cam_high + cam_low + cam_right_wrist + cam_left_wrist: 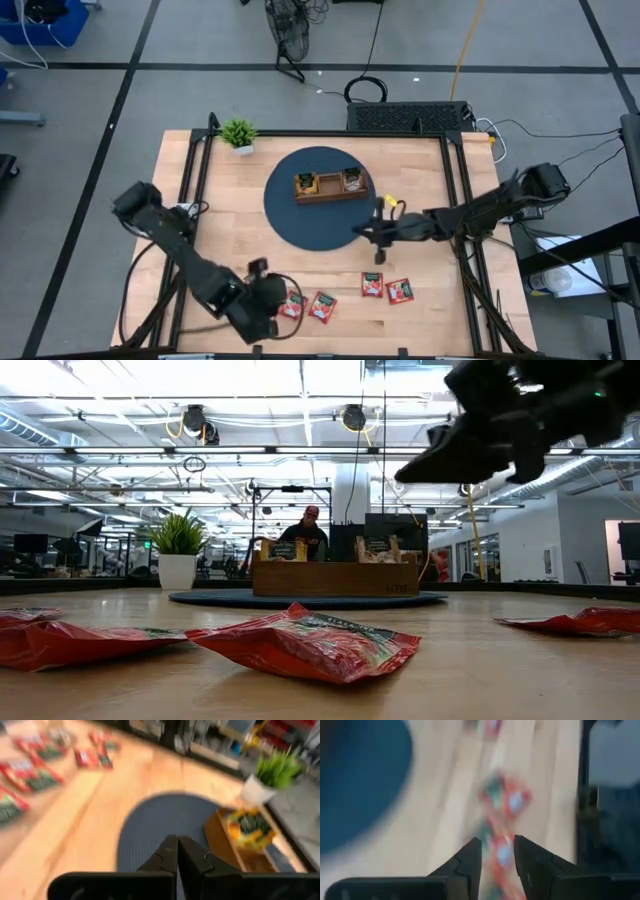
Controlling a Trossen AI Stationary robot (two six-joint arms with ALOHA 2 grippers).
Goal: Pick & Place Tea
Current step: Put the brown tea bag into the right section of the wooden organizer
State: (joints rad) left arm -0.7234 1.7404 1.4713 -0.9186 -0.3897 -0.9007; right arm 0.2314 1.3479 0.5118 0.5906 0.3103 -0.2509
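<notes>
Here, left gripper (268, 312) well above the near left of the table (230, 235), fingers (470, 862) apart and empty above a red sachet (502, 852). Beside it one more red sachet (322, 306), then two (372, 285) (400, 291) farther right, all flat on the wood. Right gripper (378, 232) pressed shut and empty above the round blue mat (290, 220), just beside the wooden tray (330, 186) with yellow-and-green sachets (250, 827) inside.

no text or label can be read.
</notes>
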